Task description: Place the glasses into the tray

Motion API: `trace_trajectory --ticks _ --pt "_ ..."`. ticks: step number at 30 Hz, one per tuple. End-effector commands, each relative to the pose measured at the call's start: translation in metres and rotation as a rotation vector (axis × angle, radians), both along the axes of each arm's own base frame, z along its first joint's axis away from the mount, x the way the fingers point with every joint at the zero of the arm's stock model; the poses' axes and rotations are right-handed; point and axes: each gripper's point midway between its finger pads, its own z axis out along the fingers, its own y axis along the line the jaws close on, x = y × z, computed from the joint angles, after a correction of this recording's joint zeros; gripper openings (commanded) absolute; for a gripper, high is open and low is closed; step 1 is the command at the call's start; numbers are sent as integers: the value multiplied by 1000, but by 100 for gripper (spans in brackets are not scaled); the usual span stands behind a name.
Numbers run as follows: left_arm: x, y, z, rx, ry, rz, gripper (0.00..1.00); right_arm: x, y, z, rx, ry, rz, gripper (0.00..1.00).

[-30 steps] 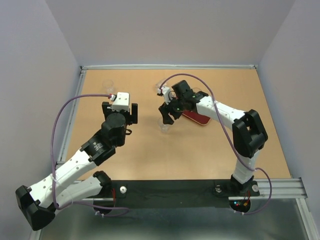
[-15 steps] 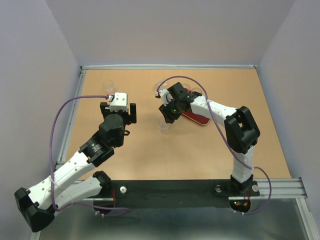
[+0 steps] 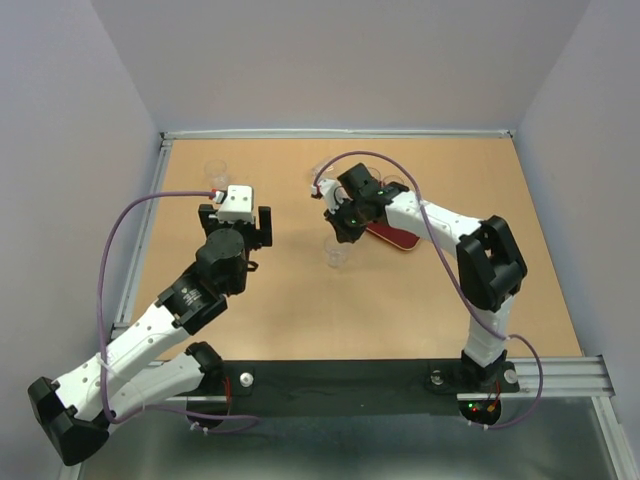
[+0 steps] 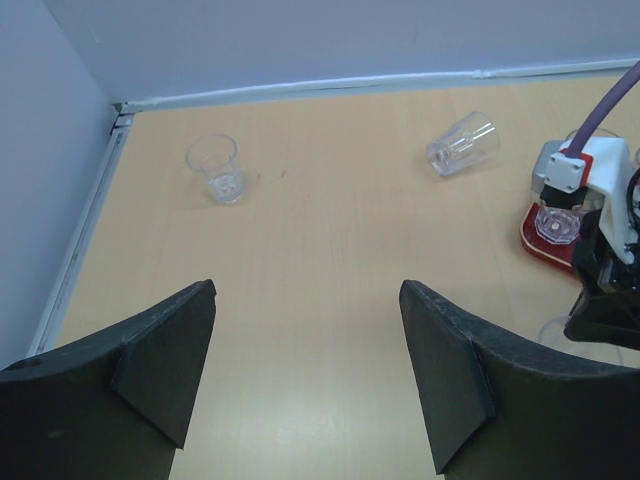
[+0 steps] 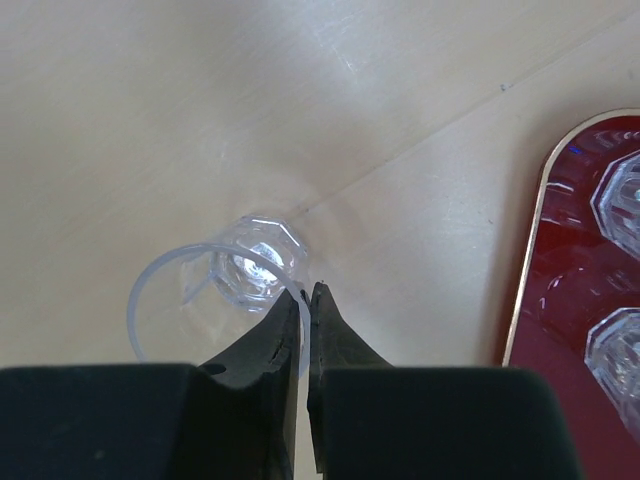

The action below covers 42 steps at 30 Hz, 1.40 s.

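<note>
A clear glass [image 5: 255, 265] stands upright on the table just left of the dark red tray [image 5: 570, 300]. My right gripper [image 5: 307, 292] is shut on its rim, one finger inside the glass and one outside. From above, the right gripper [image 3: 340, 232] hangs over this glass [image 3: 336, 252] beside the tray [image 3: 392, 238]. Several glasses [image 5: 620, 195] stand in the tray. My left gripper [image 4: 308, 290] is open and empty above bare table, also visible from above as the left gripper [image 3: 236, 218].
An upright glass [image 4: 216, 168] stands near the far left corner. Another glass [image 4: 462, 143] lies on its side near the back, left of the tray [image 4: 535, 240]. A raised rail [image 3: 150, 230] runs along the table's left edge.
My right gripper has closed onto the rim of the glass beside the tray. The glass has shifted slightly right. The left arm has barely moved.
</note>
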Motion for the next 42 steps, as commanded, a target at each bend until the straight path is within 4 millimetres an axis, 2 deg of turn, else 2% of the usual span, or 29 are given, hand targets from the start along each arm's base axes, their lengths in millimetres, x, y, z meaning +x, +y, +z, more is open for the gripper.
trace_trajectory --ticks 1,3,4,5,7,9,10,16,17,19,20,26,30,31,33,36,42 --pt "-1 6 12 -36 -48 17 86 -18 -2 52 58 -105 120 0" --pt "-1 6 11 -35 -46 16 86 -22 -9 57 48 -134 146 0" --pt "-1 5 11 -35 -46 14 86 -26 -13 70 58 -166 152 1" --pt "0 6 11 -35 -47 14 85 -29 -21 67 44 -164 150 0" --pt "0 5 11 -38 -47 13 85 -32 -32 79 59 -193 146 0" --pt "-1 5 12 -37 -48 13 86 -27 -51 83 80 -189 106 1" --pt "0 5 11 -36 -46 11 86 -26 -59 93 98 -208 88 1" --pt "0 4 11 -36 -45 8 85 -7 -122 106 106 -243 -87 0" --pt "0 4 10 -34 -42 7 85 -1 -140 110 98 -257 -146 0" --pt "0 3 10 -34 -42 4 85 5 -157 109 94 -253 -208 0" --pt "0 3 10 -36 -43 1 85 10 -172 110 92 -254 -256 0" --pt "0 3 10 -38 -43 -2 85 35 -213 108 106 -265 -446 0" --pt "-1 3 12 -42 -47 -4 85 58 -229 101 122 -254 -553 0" --pt "-1 3 11 -42 -47 -2 85 64 -231 93 123 -232 -572 0" --pt "-1 3 12 -42 -48 -5 85 75 -238 94 142 -231 -607 0" --pt "-1 4 12 -41 -48 -1 85 91 -239 86 165 -221 -649 0" --pt "-1 3 10 -38 -45 -2 85 111 -237 66 160 -185 -656 0"
